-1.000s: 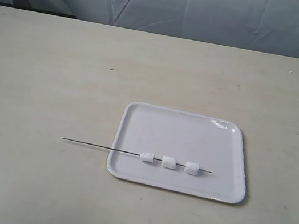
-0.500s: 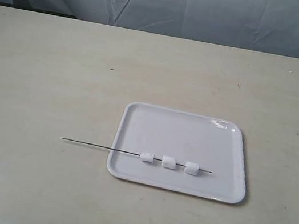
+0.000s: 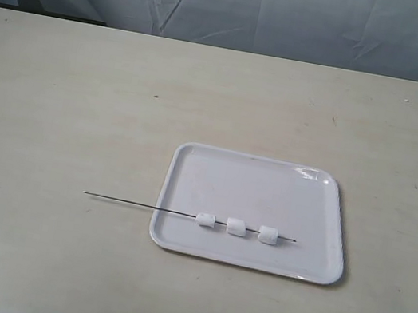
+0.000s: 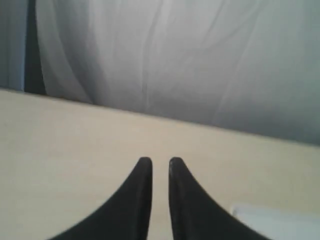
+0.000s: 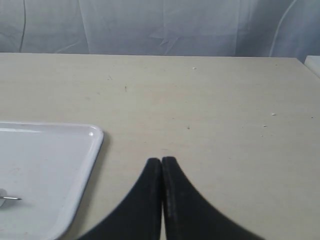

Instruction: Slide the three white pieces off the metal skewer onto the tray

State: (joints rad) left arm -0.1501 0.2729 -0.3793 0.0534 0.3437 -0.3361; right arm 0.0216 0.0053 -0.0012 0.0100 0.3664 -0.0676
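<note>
The white tray (image 3: 260, 190) lies flat on the beige table, right of centre. The thin metal skewer (image 3: 128, 202) rests across the tray's near-left rim, its bare end reaching out over the table to the left. Three white pieces (image 3: 205, 220), (image 3: 236, 226), (image 3: 268, 235) sit threaded on it in a row inside the tray. Neither gripper shows in the exterior view. My left gripper (image 4: 160, 161) is open a narrow gap, empty, above bare table with a tray corner (image 4: 280, 222) nearby. My right gripper (image 5: 161, 160) is shut and empty, beside the tray (image 5: 45, 155); the skewer tip (image 5: 12, 198) shows there.
A pale curtain (image 3: 235, 7) hangs behind the table's far edge. A small white object (image 5: 314, 62) sits at the table's far corner in the right wrist view. Bare tabletop (image 3: 81, 101) surrounds the tray on all sides.
</note>
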